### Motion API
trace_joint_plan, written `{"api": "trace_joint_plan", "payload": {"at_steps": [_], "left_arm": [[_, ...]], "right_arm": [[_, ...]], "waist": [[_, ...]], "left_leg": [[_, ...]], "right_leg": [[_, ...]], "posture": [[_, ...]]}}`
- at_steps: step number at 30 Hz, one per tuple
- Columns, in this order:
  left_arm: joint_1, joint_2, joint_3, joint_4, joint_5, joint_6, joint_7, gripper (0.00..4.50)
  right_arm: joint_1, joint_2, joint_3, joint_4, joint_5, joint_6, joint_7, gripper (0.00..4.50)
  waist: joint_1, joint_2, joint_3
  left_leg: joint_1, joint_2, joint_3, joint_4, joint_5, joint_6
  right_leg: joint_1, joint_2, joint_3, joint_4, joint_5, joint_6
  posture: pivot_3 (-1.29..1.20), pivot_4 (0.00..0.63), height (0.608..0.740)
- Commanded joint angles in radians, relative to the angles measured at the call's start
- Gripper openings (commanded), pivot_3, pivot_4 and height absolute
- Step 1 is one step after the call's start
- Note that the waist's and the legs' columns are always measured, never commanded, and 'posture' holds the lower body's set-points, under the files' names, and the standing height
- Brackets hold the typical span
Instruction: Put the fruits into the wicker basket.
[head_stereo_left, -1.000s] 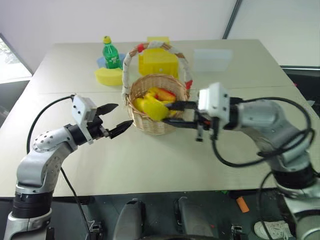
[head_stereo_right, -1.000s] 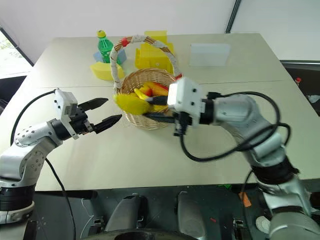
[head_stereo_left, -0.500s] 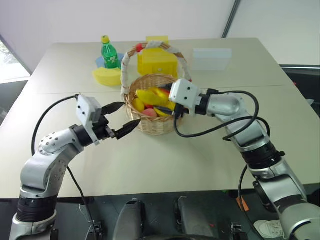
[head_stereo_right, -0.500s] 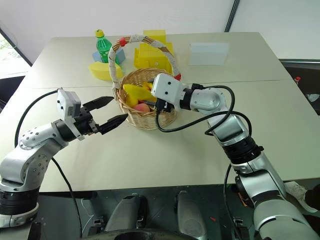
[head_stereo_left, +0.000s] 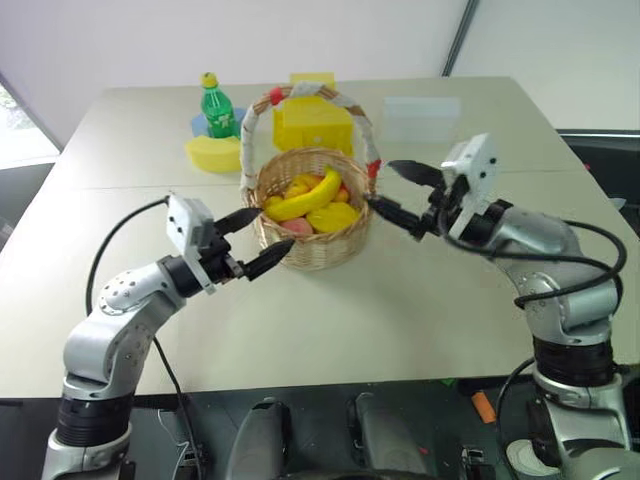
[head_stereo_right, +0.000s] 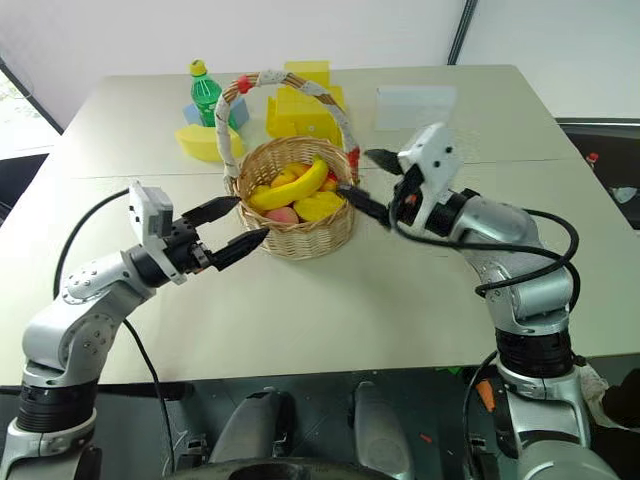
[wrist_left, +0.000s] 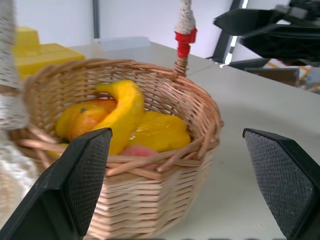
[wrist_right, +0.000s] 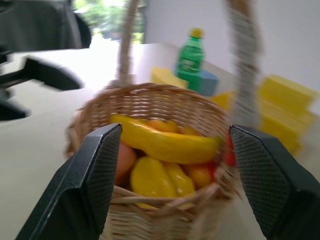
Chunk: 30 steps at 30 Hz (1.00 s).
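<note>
A pale beige table (head_stereo_left: 420, 300) fills the scene under a white wall, with a dark floor along its near edge. The wicker basket (head_stereo_left: 312, 206) stands near the table's middle, its tall white-wrapped handle (head_stereo_left: 250, 130) with two red bands arching over it. The fruits lie inside: a curved yellow banana (head_stereo_left: 303, 197) across the top, a yellow mango-like one (head_stereo_left: 334, 217) at about 4 o'clock from it, a pink-red round one (head_stereo_left: 297, 227) at about 6 o'clock, and an orange-yellow one (head_stereo_right: 283, 181) tucked toward the far rim.

From the basket, the left gripper (head_stereo_left: 252, 240) sits at about 8 o'clock, just off the near-left wall. Its forearm is bent in from the left, roughly level, pointing toward the basket. Its two black fingers (head_stereo_left: 268, 262) are spread wide with nothing between them; in the left wrist view they frame the basket from either side.

The right gripper (head_stereo_left: 402, 195) sits at about 3 o'clock from the basket, close to the red handle end. That arm reaches in from the right, elbow low, wrist raised, pointing left at the basket. Its fingers (head_stereo_left: 395, 215) are parted and empty; the right wrist view shows them standing apart on either side of the basket.

At about 11 o'clock from the basket, well back, stand a green bottle (head_stereo_left: 221, 106) and a yellow half-moon dish (head_stereo_left: 216, 153); a yellow box (head_stereo_left: 315, 120) is at 12 o'clock.
</note>
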Motion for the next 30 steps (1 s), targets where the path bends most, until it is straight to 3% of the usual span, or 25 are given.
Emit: {"api": "trace_joint_plan", "payload": {"at_steps": [1, 8, 11, 16, 21, 27, 30], "left_arm": [[-0.023, -0.008, -0.014, -0.009, -0.004, -0.011, 0.001, 4.50], [-0.023, -0.012, -0.035, -0.015, 0.002, -0.016, -0.003, 4.50], [-0.007, -0.014, -0.033, -0.027, 0.004, -0.019, 0.000, 4.50], [0.008, -0.020, -0.033, -0.036, 0.006, -0.023, 0.006, 4.50], [0.005, -0.029, -0.044, -0.031, 0.008, -0.025, 0.006, 4.50], [-0.015, -0.038, -0.054, -0.016, 0.012, -0.028, 0.008, 4.50], [-0.031, -0.051, -0.066, 0.000, 0.018, -0.032, 0.009, 4.50]], "right_arm": [[-0.066, 0.070, -0.007, 0.079, -0.021, -0.030, -0.092, 3.56], [-0.138, 0.144, 0.031, 0.266, -0.072, -0.128, -0.099, 3.56], [-0.142, 0.147, 0.025, 0.287, -0.063, -0.131, -0.091, 2.79], [-0.134, 0.144, 0.008, 0.263, -0.038, -0.131, -0.079, 0.18], [-0.118, 0.111, -0.038, 0.228, -0.047, -0.150, -0.100, 0.08], [-0.095, -0.008, -0.214, 0.223, -0.066, -0.194, -0.180, 0.08], [-0.087, -0.096, -0.315, 0.313, -0.117, -0.230, -0.265, 0.08]], "waist": [[0.000, 0.000, 0.000], [0.007, 0.000, 0.000], [0.007, 0.000, 0.000], [0.006, 0.000, 0.000], [0.006, 0.000, 0.000], [0.013, 0.000, 0.000], [0.011, 0.000, 0.000]], "left_leg": [[0.000, 0.000, 0.000, 0.000, 0.000, 0.000], [-0.001, 0.000, 0.000, 0.000, 0.000, 0.000], [-0.002, -0.001, 0.000, 0.000, 0.000, 0.000], [-0.002, 0.000, 0.000, 0.000, 0.000, 0.000], [-0.002, 0.000, 0.000, 0.000, 0.000, 0.000], [-0.002, -0.002, 0.000, 0.000, 0.000, 0.000], [-0.003, -0.002, 0.000, 0.000, 0.000, 0.000]], "right_leg": [[0.000, 0.001, 0.000, 0.000, 0.000, 0.000], [-0.001, 0.000, 0.000, 0.000, 0.000, 0.000], [-0.001, -0.001, 0.000, -0.001, 0.000, 0.000], [-0.001, -0.001, 0.000, -0.001, 0.000, 0.000], [-0.001, -0.001, 0.000, 0.000, 0.000, 0.000], [-0.001, -0.002, 0.000, -0.001, 0.000, 0.000], [-0.001, -0.002, 0.000, -0.002, 0.000, 0.000]], "posture": [[0.00, 0.150, 0.740], [0.00, 0.150, 0.740], [0.00, 0.150, 0.740], [0.00, 0.150, 0.740], [0.00, 0.150, 0.740], [0.00, 0.150, 0.740], [0.00, 0.150, 0.740]]}}
